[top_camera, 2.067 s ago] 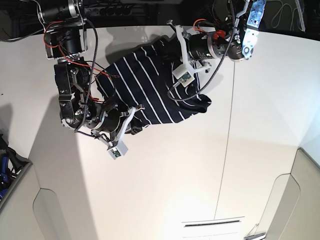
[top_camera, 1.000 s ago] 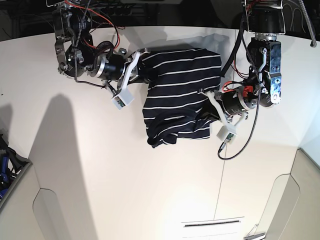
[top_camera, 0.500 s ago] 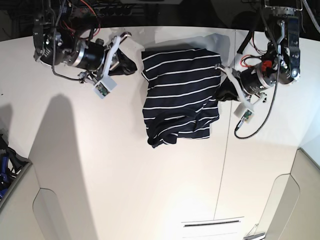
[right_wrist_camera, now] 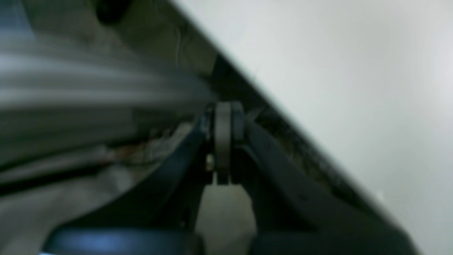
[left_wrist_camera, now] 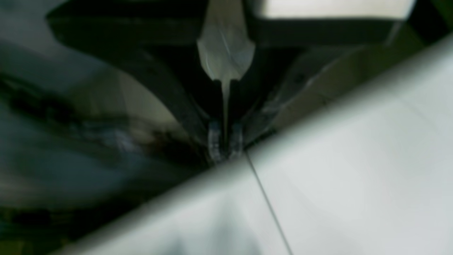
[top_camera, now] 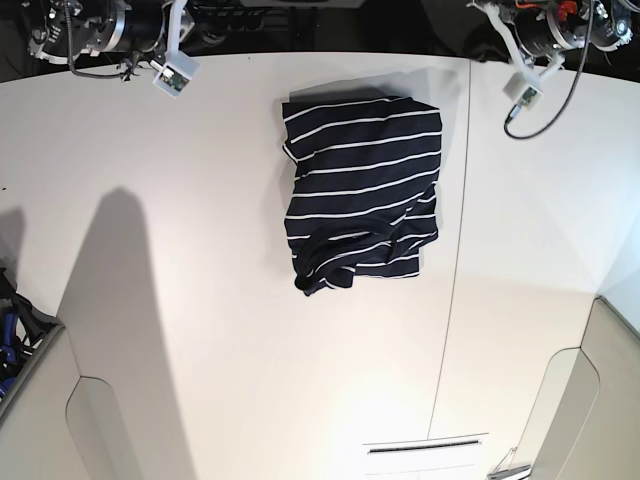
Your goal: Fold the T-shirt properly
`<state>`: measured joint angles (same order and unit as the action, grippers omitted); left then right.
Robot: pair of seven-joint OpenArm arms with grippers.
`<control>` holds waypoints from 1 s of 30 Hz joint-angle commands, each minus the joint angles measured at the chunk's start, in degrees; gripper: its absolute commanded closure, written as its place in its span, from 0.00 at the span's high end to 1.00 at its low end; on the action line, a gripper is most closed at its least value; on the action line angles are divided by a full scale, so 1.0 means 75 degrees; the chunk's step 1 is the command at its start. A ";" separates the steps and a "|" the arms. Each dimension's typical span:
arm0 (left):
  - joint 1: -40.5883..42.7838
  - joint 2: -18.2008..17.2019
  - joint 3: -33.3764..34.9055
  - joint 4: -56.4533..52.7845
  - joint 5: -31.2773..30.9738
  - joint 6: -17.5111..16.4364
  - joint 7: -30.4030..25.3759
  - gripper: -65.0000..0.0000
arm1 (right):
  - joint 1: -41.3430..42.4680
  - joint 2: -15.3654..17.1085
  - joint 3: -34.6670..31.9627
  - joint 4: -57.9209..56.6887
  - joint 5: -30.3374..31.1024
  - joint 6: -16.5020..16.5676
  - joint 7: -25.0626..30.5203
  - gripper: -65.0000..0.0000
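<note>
The T-shirt (top_camera: 363, 195) lies folded into a rough rectangle on the white counter (top_camera: 250, 330), nearer the far edge than the near one, with its near-left corner bunched and rumpled. Both arms sit at the counter's far edge, well apart from the fabric. The left end effector (left_wrist_camera: 225, 141) has its fingers pressed together and grips nothing. The right end effector (right_wrist_camera: 223, 117) is likewise fully closed and empty. Both wrist views are blurred.
</note>
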<state>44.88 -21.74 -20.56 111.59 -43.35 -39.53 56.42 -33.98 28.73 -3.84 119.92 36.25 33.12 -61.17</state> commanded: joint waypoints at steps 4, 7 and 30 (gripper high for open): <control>0.0921 0.0003 -0.0032 0.0111 0.0207 -0.0063 -0.0154 0.04 | -0.0431 0.0612 -0.0017 0.0055 0.0181 0.0041 0.0067 0.00; 0.1381 0.0023 0.0149 0.0076 0.0918 -0.0063 -0.0510 0.04 | -0.0557 0.1020 -0.0067 -0.0137 0.0519 0.0015 0.0064 0.00; -0.1979 -0.0178 0.5587 -0.7968 0.3360 0.3311 -0.3383 0.04 | 0.0134 0.0793 -0.1853 -0.7679 -0.0391 -0.0125 0.0816 0.00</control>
<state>29.65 -22.59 21.54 51.44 -17.89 -14.13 30.68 -32.56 33.89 -17.87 62.04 32.84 31.94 -54.68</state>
